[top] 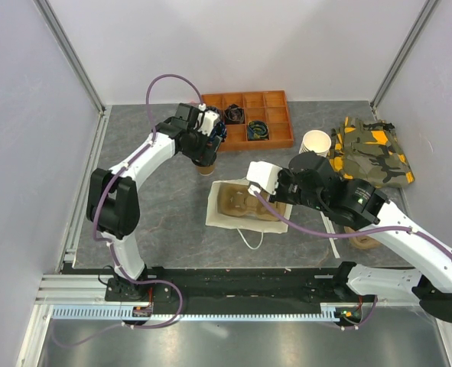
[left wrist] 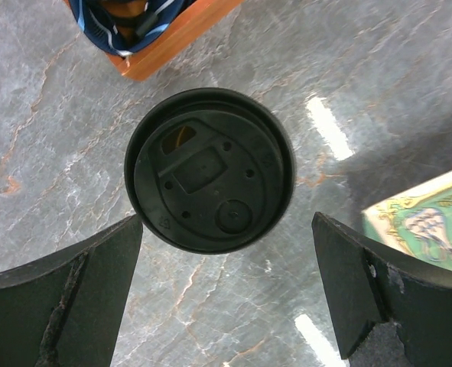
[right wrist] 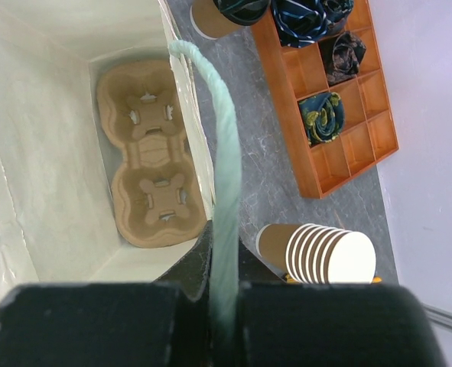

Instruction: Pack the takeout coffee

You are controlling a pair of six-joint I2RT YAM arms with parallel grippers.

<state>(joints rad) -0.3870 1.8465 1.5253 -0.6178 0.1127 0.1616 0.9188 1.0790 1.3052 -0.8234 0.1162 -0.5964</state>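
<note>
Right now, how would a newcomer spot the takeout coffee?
Start at the orange divided tray at the back. Just in front of its left end, under the left gripper, stands the takeout coffee. It alone has a black lid; the stacked cups have none.

Grey marbled table (top: pixel 164 225) enclosed by plain white walls (top: pixel 233 46).

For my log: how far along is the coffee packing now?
Done: the cup tray sits in the open paper bag. In hand: right gripper holds the bag handle; left gripper, open, hovers over the takeout coffee. Left: grasp it, place it in the tray.
</note>
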